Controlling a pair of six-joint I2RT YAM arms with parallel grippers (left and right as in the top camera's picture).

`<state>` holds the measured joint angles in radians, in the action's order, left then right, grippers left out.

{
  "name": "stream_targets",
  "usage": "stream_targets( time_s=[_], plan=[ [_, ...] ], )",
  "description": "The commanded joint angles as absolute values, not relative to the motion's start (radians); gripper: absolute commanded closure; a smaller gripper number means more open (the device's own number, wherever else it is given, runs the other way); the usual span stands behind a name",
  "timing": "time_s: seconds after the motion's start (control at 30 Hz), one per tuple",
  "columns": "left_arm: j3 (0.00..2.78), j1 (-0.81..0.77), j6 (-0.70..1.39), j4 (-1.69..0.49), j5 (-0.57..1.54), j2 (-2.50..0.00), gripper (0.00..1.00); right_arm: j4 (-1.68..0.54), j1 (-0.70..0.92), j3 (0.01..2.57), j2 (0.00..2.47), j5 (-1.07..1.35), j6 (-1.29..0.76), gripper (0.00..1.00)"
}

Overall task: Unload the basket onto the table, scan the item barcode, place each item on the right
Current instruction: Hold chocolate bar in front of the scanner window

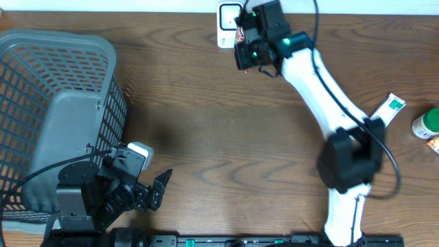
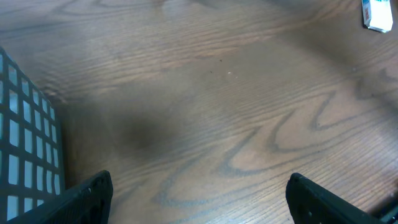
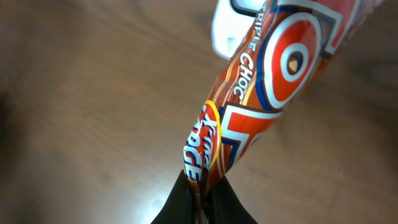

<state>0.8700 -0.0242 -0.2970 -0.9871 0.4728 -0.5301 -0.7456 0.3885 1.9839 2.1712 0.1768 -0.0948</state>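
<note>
The item is an orange, blue and white snack wrapper (image 3: pixel 273 81). My right gripper (image 3: pixel 202 199) is shut on its lower end. In the right wrist view the wrapper stretches up toward the white scanner (image 3: pixel 225 31) and covers part of it. From overhead, the right gripper (image 1: pixel 241 42) hangs at the far middle of the table, just right of the scanner (image 1: pixel 226 24). No barcode shows in any view. My left gripper (image 1: pixel 156 189) stands open near the front left with nothing between its fingers (image 2: pixel 93 196), only bare wood.
A grey mesh basket (image 1: pixel 62 48) fills the left side, close to the left arm. At the right edge lie a white and green packet (image 1: pixel 389 108), a green-capped bottle (image 1: pixel 426 123) and an orange item (image 1: pixel 435 143).
</note>
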Motion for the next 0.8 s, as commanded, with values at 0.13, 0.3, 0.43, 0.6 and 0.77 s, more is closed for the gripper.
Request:
stream_targets(
  time_s=[0.13,0.3,0.43,0.6,0.77],
  plan=[
    [0.869,-0.024,-0.314,-0.987,0.486,-0.529,0.13,-0.778,0.382,2.317,2.446,0.015,-0.081,0.99],
    [0.869,-0.024,-0.314,-0.987,0.486,-0.529,0.13,-0.754,0.384,2.405,2.563,-0.007,-0.081,0.99],
    [0.869,-0.024,-0.314,-0.987,0.486,-0.529,0.13,-0.705,0.391,2.411,2.598,-0.102,-0.081,0.99],
    [0.869,-0.024,-0.314,-0.987,0.486,-0.529,0.13,-0.762,0.402,2.443,2.597,-0.115,-0.046,0.99],
    [0.869,-0.024,-0.314,-0.987,0.486,-0.529,0.13,-0.981,0.397,2.584,2.596,-0.091,-0.052,0.99]
  ],
)
